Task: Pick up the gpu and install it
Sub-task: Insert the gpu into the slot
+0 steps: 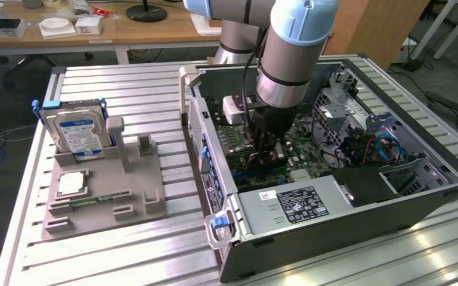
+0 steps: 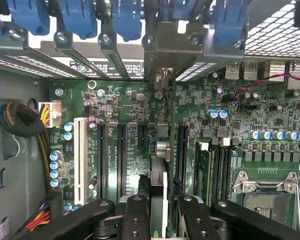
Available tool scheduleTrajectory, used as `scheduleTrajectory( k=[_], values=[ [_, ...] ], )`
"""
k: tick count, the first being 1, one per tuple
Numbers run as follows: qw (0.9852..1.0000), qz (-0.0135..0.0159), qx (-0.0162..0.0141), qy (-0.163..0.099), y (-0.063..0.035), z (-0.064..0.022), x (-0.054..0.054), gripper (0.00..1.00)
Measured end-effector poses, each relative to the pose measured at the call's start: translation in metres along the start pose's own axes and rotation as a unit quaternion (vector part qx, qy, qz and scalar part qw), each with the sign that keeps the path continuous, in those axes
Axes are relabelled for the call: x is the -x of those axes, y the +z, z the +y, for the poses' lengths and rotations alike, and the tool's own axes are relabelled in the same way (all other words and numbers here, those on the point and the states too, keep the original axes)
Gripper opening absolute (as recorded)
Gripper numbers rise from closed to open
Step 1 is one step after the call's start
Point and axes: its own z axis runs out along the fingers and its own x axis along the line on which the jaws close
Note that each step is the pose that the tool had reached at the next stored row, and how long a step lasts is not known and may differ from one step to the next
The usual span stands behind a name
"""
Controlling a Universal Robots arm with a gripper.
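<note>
Gpu (image 2: 158, 192) pinched edge-on between the gripper (image 2: 159, 212) fingers at lower centre of frame, long axis running up toward the rear bracket, poised over the motherboard (image 2: 125, 107) slots.

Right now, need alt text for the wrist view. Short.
Looking down into an open PC case, the gripper holds the gpu edge-on between its black fingers, just above the green motherboard and its row of expansion slots. Blue card latches line the case's rear edge, and an empty CPU socket sits to one side.
</note>
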Motion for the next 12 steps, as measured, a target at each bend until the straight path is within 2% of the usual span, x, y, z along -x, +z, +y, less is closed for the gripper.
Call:
scheduleTrajectory(
  k=[12],
  values=[
    [1.0,-0.0002,0.0,0.0,0.0038,0.0,-0.0001,0.27]
  ],
)
